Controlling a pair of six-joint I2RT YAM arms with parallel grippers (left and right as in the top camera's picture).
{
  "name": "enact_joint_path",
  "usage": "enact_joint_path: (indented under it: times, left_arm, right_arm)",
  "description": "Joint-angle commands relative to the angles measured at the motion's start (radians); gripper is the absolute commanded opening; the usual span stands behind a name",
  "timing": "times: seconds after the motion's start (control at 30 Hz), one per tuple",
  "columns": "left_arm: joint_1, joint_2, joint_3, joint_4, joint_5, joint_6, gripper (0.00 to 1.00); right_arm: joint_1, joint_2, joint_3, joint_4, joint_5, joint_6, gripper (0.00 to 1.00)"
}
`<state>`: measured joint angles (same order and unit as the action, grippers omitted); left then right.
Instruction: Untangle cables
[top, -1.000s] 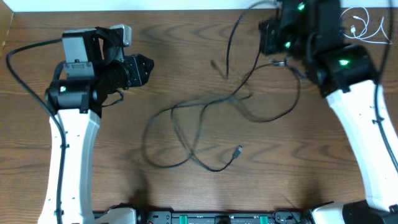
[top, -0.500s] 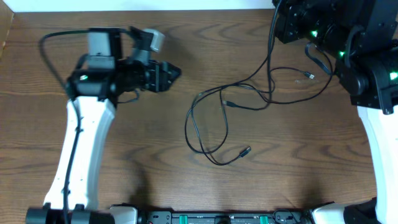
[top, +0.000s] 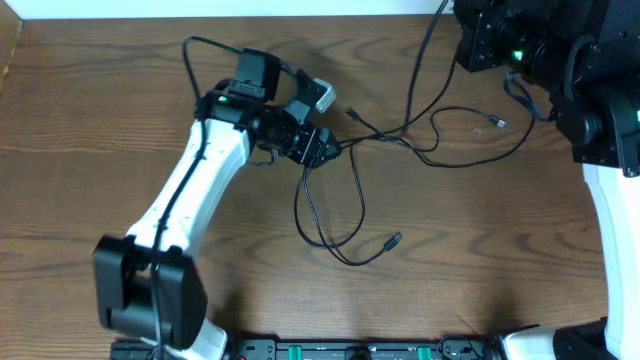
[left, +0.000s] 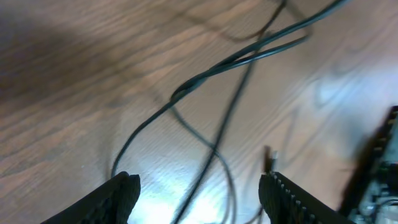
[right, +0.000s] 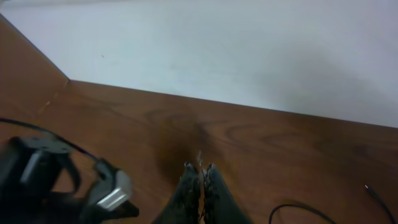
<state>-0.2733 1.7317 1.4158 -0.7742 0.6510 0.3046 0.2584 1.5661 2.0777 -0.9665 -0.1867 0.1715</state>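
Cables (top: 404, 132) on table (top: 100, 130), right of centre: strands crossed in one knot, loop trailing near. Untangling barely begun (no strand lying apart). Left gripper (left: 199, 194) spread wide over crossing, clasping nothing. Right gripper (right: 200, 185) pinched shut, far right; hold on strand unclear. Twist close-up only in left wrist view; whole layout only overhead.

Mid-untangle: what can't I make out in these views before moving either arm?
- Overhead: the right arm hides its own fingers, and one of the cables runs off the top edge beside it.
- Right wrist: the right fingers are shut; whether a strand is pinched between them is too small to tell.
- Left wrist: the strands between the open left fingers are blurred; which lies on top is unclear.
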Motion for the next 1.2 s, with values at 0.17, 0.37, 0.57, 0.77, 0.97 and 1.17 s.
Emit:
enact_joint_path:
  times: [0.17, 0.37, 0.57, 0.77, 0.97, 1.17]
  left_arm:
    - [-0.029, 0.158, -0.001, 0.037, -0.064, 0.028, 0.67]
    - [-0.061, 0.224, -0.001, 0.071, -0.065, 0.028, 0.67]
    - [-0.071, 0.293, -0.001, 0.157, -0.072, 0.028, 0.66]
    - [-0.071, 0.299, -0.001, 0.179, -0.182, 0.027, 0.58]
    - [-0.071, 0.301, -0.001, 0.237, -0.183, 0.027, 0.58]
    - [-0.073, 0.317, -0.001, 0.265, -0.204, 0.027, 0.59]
  right_arm:
    - [-0.012, -0.001, 0.003, -0.014, -0.006, -0.016, 0.01]
    - [-0.026, -0.001, 0.003, -0.029, -0.006, -0.016, 0.01]
    - [-0.031, -0.001, 0.003, -0.048, -0.006, -0.032, 0.01]
    - [-0.031, -0.001, 0.003, -0.051, -0.006, -0.039, 0.01]
    - [-0.031, -0.001, 0.003, -0.055, -0.006, -0.039, 0.01]
    - [-0.031, -0.001, 0.003, -0.063, -0.006, -0.039, 0.01]
